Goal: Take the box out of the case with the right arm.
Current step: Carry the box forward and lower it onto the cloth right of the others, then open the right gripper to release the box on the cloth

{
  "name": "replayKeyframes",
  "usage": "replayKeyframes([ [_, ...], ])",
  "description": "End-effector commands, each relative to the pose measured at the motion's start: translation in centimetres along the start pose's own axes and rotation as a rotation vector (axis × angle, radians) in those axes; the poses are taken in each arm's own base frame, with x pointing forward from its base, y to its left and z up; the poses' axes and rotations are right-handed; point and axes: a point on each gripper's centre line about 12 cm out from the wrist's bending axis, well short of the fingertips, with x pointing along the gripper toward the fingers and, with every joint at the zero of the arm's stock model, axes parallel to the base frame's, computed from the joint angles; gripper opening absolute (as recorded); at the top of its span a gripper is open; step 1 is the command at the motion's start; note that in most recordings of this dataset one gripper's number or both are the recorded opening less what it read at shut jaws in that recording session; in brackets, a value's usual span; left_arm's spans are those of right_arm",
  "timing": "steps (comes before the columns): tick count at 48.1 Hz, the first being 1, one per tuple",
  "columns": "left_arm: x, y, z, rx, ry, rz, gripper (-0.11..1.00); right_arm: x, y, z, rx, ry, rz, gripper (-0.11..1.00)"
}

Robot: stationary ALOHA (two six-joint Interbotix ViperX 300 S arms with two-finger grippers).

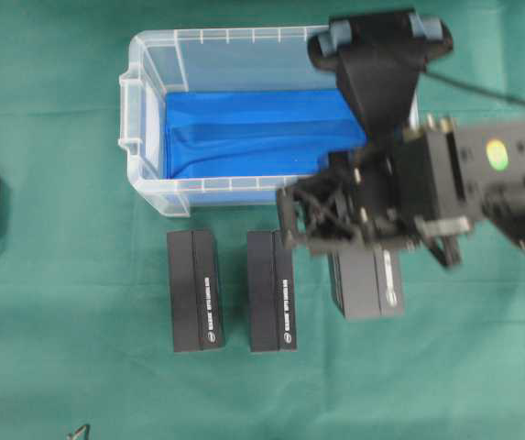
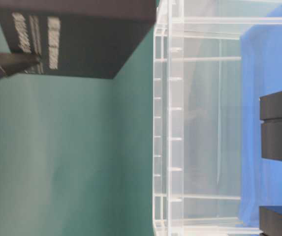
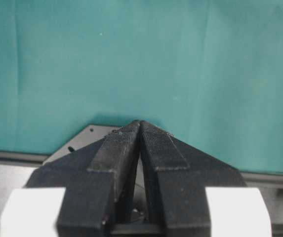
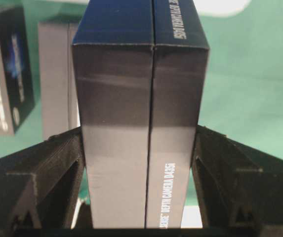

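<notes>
Black box [image 4: 140,123] clamped between both jaws of right pincer [image 1: 335,215], already clear of clear case [image 1: 147,110], over green worktop [image 1: 79,385] at case's five o'clock. Two more boxes [image 1: 195,289] lying at six o'clock. Left to do: setting down. Left pincer [image 3: 140,129] closed, empty.

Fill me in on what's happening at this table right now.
The right gripper is closed on a black box, carrying it outside the clear case, over the green table just in front of it. Two more black boxes already lie side by side on the cloth. The case shows only its blue lining in the overhead view. The left gripper is shut, holding nothing, off to the side.
</notes>
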Motion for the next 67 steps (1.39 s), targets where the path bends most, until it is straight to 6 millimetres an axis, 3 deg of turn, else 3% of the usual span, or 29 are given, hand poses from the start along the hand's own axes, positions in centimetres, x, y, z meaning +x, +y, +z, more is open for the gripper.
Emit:
replayKeyframes([
  [1, -0.4, 0.0, 0.3, 0.000, -0.018, -0.002, 0.00, -2.3, -1.0, -0.9, -0.003, 0.006, 0.062, 0.65],
  [8, -0.4, 0.0, 0.3, 0.000, -0.018, -0.002, 0.00, -2.5, -1.4, -2.6, 0.015, 0.013, 0.065, 0.64],
  [26, -0.4, 0.0, 0.3, -0.002, -0.018, -0.001, 0.00, -1.6, -1.7, -2.8, 0.026, -0.001, 0.024, 0.65],
  [50, -0.4, 0.0, 0.4, -0.002, -0.017, -0.001, 0.00, 5.9, -1.0, -4.3, 0.058, 0.007, 0.005, 0.64],
  [67, -0.4, 0.0, 0.3, 0.000, -0.017, -0.002, 0.00, 11.9, -1.8, -5.6, 0.085, 0.072, 0.003, 0.64],
])
